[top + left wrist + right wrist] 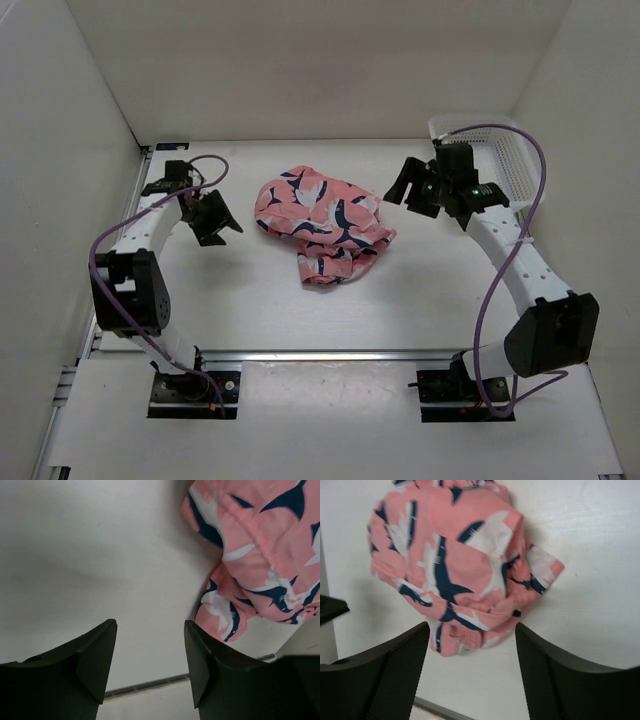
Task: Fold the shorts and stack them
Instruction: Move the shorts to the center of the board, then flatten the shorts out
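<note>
White table point(260, 310) has the shorts point(322, 225) in a messy lump in the middle. Left gripper point(220, 228) hangs at 9 o'clock and right gripper point(405, 185) at 3 o'clock. Both are spread wide and hold nothing, ready to grab each side.

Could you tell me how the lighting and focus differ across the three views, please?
Top external: soft, even light, only faint shadows, shorts sharp. Left wrist: left gripper nearly black, a broad dim shadow on the table. Right wrist: shorts slightly soft, right gripper dark and sharper.
</note>
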`<state>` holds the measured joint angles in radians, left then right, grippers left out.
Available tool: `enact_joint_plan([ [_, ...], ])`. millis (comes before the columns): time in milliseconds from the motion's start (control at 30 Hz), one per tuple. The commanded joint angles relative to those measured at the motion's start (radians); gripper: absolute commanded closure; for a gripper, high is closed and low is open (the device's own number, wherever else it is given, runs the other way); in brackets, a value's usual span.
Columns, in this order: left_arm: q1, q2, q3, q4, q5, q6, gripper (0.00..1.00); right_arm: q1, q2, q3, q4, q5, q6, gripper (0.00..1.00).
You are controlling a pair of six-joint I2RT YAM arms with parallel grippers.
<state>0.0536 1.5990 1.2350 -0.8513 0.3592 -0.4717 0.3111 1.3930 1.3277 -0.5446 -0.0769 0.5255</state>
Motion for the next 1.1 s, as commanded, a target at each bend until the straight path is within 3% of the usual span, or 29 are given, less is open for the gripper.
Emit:
enact_joint_plan([
  [0, -0.075, 0.054, 0.147, 0.074, -0.005, -0.019, 0.28, -0.070, 0.047, -0.085, 0.018, -0.180, 0.119, 0.24],
  [33, -0.087, 0.076, 0.170, 0.074, -0.032, -0.019, 0.00, -0.084, 0.058, -0.128, 0.028, -0.211, 0.140, 0.22],
  [167, -0.112, 0.222, 0.280, 0.074, -0.022, -0.044, 0.00, -0.141, 0.058, -0.250, 0.103, -0.348, 0.244, 0.22],
  [333, -0.132, 0.380, 0.392, 0.074, 0.018, -0.053, 0.00, -0.152, 0.090, -0.320, 0.222, -0.428, 0.320, 0.08],
  [433, -0.141, 0.453, 0.446, 0.074, 0.049, -0.053, 0.00, -0.141, 0.136, -0.311, 0.255, -0.437, 0.330, 0.05],
  [633, -0.173, 0.519, 0.517, 0.074, 0.040, -0.073, 0.00, -0.118, 0.268, -0.239, 0.314, -0.426, 0.330, 0.14],
  [667, -0.182, 0.533, 0.535, 0.074, 0.040, -0.073, 0.03, -0.118, 0.306, -0.223, 0.324, -0.426, 0.330, 0.22],
  [733, -0.182, 0.546, 0.549, 0.074, 0.040, -0.082, 0.30, -0.109, 0.339, -0.167, 0.308, -0.413, 0.330, 0.36],
  [767, -0.182, 0.555, 0.561, 0.074, 0.040, -0.082, 0.46, -0.109, 0.362, -0.148, 0.308, -0.412, 0.309, 0.62],
  [800, -0.182, 0.555, 0.561, 0.074, 0.040, -0.082, 0.60, -0.109, 0.371, -0.112, 0.293, -0.396, 0.300, 0.72],
  [833, -0.182, 0.555, 0.575, 0.074, 0.040, -0.082, 0.83, -0.109, 0.380, -0.092, 0.282, -0.396, 0.300, 0.82],
  [867, -0.182, 0.555, 0.575, 0.074, 0.050, -0.082, 0.90, -0.109, 0.400, -0.067, 0.263, -0.385, 0.285, 0.91],
  [900, -0.182, 0.555, 0.602, 0.063, 0.050, -0.082, 0.90, -0.109, 0.409, -0.039, 0.247, -0.376, 0.272, 1.00],
  [1033, -0.163, 0.555, 0.722, 0.008, 0.032, -0.071, 0.90, -0.109, 0.460, 0.172, 0.177, -0.337, 0.228, 1.00],
  [1067, -0.149, 0.555, 0.763, -0.017, 0.020, -0.071, 0.90, -0.109, 0.492, 0.318, 0.131, -0.322, 0.205, 1.00],
])
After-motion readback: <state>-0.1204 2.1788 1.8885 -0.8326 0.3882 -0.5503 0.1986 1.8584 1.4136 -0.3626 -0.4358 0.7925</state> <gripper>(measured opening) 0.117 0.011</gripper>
